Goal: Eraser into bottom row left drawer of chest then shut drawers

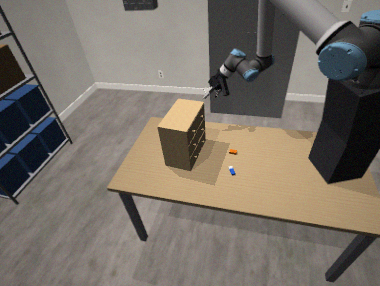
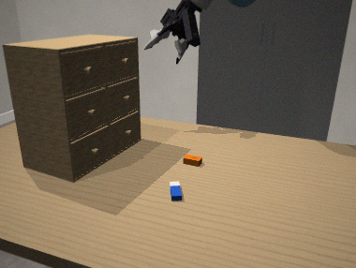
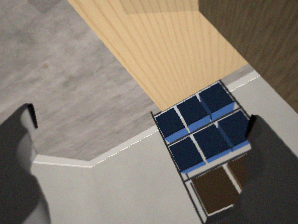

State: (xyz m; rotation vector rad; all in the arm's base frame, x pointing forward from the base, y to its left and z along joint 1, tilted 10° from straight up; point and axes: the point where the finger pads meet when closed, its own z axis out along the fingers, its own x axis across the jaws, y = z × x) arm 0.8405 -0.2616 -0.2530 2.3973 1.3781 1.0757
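The wooden chest (image 1: 182, 133) stands upright on the left part of the table, with all its drawers shut; it also shows in the exterior view (image 2: 80, 103). The bottom-left drawer (image 2: 95, 152) is shut. The blue and white eraser (image 1: 232, 170) lies flat on the table in front of the chest, also seen in the exterior view (image 2: 176, 191). My gripper (image 1: 212, 90) hangs open and empty in the air, above and behind the chest; in the exterior view it (image 2: 166, 44) is high, to the right of the chest's top.
A small orange block (image 1: 233, 151) lies on the table near the eraser, also in the exterior view (image 2: 192, 160). The robot's dark base (image 1: 347, 130) stands at the table's right. A shelf with blue bins (image 1: 22, 125) stands on the floor at left, also in the wrist view (image 3: 202, 132).
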